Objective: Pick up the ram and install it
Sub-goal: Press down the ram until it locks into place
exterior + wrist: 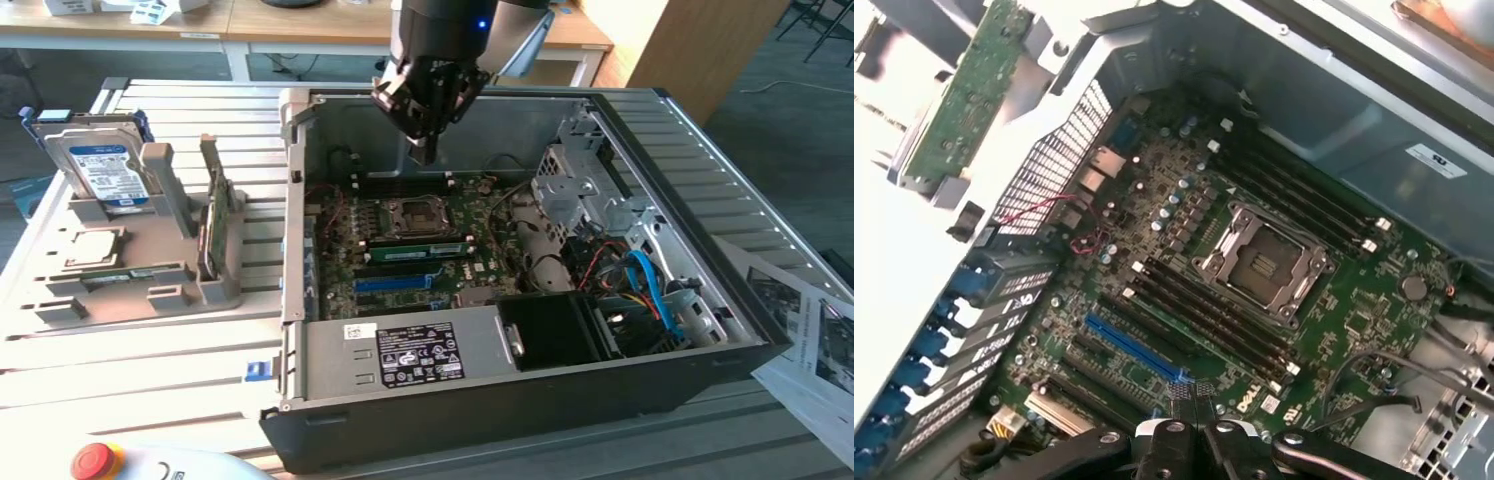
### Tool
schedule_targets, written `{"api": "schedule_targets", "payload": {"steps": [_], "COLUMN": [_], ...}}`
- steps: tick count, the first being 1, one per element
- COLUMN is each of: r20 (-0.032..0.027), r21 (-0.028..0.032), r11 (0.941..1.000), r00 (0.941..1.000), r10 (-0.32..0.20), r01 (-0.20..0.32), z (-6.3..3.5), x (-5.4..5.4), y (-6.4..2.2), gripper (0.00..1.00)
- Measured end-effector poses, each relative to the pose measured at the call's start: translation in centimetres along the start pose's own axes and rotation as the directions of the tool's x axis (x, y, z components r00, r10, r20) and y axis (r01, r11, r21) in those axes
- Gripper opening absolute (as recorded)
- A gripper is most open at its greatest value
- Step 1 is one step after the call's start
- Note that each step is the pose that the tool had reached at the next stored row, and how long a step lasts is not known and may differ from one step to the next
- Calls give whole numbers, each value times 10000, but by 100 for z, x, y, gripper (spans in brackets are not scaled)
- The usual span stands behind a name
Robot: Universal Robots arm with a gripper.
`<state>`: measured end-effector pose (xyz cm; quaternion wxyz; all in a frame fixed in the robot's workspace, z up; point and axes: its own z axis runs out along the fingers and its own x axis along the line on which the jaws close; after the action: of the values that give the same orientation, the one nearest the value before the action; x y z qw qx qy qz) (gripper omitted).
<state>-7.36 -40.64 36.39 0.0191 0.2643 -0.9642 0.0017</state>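
Desk (160, 350) of slatted metal carried an open computer case (534, 400) lying on its side. Inside the case, the motherboard (340, 250) faced upward. The pincer (423, 150) hung above the board's far edge in the exterior view, its fingers pressed together and pinching nothing that could be made out. The ram (420, 250), a narrow green stick, sat on the motherboard between the CPU socket (407, 215) and the blue slot (394, 283), well apart from the pincer.
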Motion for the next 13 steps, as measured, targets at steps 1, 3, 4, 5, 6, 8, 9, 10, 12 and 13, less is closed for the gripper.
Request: {"api": "schedule_targets", "payload": {"steps": [1,3,4,5,6,8,9,10,12,13], "r20": [2,3,4,5,5,6,7,6,7,7], "r21": [-6,-17,-23,-29,-34,-46,-52,-57,-68,-74], "r11": [9999,9991,9982,9973,9961,9930,9912,9891,9842,9815], "r00": [9999,9991,9983,9973,9961,9930,9912,9892,9842,9815], "r10": [142,430,591,738,885,1177,1321,1468,1769,1913], "r01": [-142,-430,-591,-738,-885,-1177,-1321,-1468,-1768,-1913], "z": [0,1,0,0,0,1,1,0,1,1], "x": [0,0,0,0,0,0,0,0,0,0], "y": [0,0,0,0,0,0,0,0,0,0], "gripper": [10,10,10,10,10,10,10,10,10,10]}}
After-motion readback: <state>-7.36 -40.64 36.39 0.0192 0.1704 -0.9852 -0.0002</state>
